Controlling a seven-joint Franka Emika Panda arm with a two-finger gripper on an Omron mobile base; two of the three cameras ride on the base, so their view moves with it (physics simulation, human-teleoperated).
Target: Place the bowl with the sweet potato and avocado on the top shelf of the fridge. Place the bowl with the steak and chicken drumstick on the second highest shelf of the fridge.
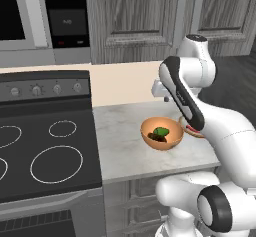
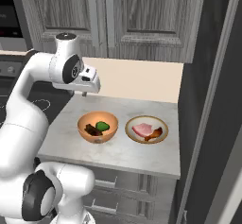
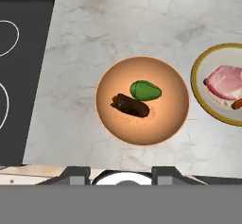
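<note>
Orange bowl point(image 3: 142, 100) on counter point(image 3: 85, 53) | fingers point(image 3: 120, 173) above, empty, spread apart

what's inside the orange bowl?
The orange bowl holds a green avocado and a dark brown sweet potato, touching near the centre. The bowl floor around them is mostly bare. The steak and drumstick are in the other bowl.

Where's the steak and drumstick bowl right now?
The steak bowl sits on the marble counter, right of the orange bowl, nearest the dark fridge side.
</note>
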